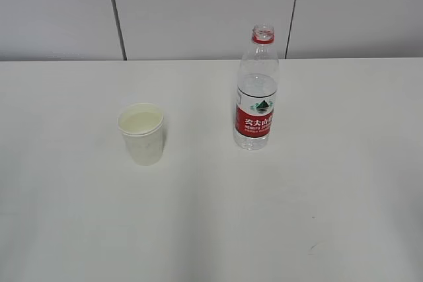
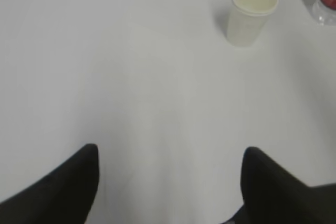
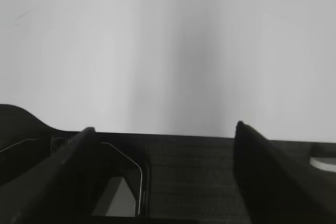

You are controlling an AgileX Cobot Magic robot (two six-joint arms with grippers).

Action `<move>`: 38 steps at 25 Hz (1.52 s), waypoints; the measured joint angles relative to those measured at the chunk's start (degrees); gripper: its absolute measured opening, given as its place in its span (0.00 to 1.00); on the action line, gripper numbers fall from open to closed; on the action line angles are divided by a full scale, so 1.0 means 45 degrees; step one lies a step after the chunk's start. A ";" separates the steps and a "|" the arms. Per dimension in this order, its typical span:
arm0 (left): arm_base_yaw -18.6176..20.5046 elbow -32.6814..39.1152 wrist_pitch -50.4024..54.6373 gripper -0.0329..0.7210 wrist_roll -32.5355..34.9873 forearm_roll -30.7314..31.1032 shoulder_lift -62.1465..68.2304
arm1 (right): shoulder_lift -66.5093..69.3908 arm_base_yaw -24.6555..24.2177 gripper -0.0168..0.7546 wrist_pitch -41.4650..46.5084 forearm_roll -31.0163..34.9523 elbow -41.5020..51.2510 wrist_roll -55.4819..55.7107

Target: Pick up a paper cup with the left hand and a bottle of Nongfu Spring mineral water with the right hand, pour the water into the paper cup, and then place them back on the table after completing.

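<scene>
Toward the table's [image 1: 330, 216] far edge, paper cup [image 1: 141, 133] and uncapped bottle [image 1: 256, 90] are seen standing unheld, both hands' jaws spread, pouring seemingly done.

Matt paper cup [image 1: 141, 134], glossy clear plastic bottle [image 1: 256, 94] w/ red label, smooth matt white table [image 1: 211, 229].

A paper cup [image 1: 141, 133] stands upright on the white table [image 1: 211, 229], open and holding pale liquid; at its 3 o'clock, well apart, stands an uncapped water bottle [image 1: 256, 90] with a red label, partly filled.
</scene>
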 joint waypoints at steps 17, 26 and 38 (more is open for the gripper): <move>0.0000 0.0179 -0.0108 0.71 0.0011 -0.0040 -0.1814 | -0.6647 0.0433 0.78 0.0101 -0.0669 0.0009 -0.0078; 0.0000 0.0179 -0.0108 0.71 0.0011 -0.0044 -0.1814 | -0.6992 0.0490 0.78 0.0101 -0.0690 0.0009 -0.0078; 0.0000 0.0179 -0.0108 0.71 0.0011 -0.0054 -0.1814 | -0.6992 0.1005 0.78 0.0118 -0.0718 0.0009 -0.0108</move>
